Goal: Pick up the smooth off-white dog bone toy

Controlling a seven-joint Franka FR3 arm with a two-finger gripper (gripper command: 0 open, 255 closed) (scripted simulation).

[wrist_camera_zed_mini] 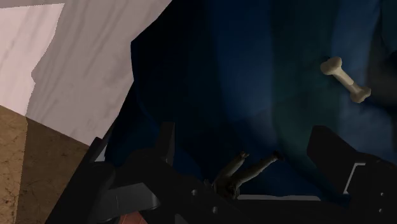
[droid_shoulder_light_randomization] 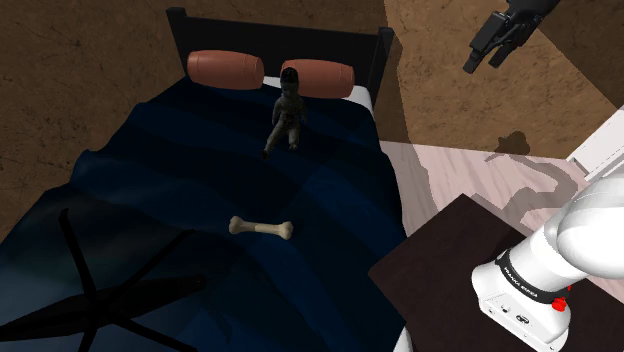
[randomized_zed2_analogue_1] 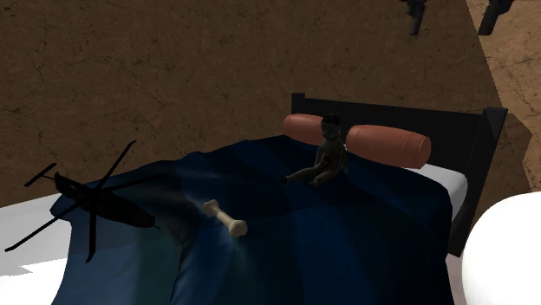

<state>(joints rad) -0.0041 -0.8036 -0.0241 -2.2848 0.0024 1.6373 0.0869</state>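
- My claw (droid_shoulder_light_randomization: 481, 64) hangs high in the air by the bed's head end. Its fingers are spread wide with nothing between them.
- Nearest below me, a dark doll (droid_shoulder_light_randomization: 287, 115) sits on the blue blanket (droid_shoulder_light_randomization: 180, 170), just in front of two reddish pillows (droid_shoulder_light_randomization: 225, 69) at the black headboard (droid_shoulder_light_randomization: 270, 33).
- Farther down the bed, the bone (droid_shoulder_light_randomization: 262, 228) lies flat near the blanket's middle. It is pale, knobbed at both ends, touches no other toy, and is well apart from me.
- Farthest, toward the foot, a black helicopter (randomized_zed2_analogue_1: 100, 206) rests on the blanket.
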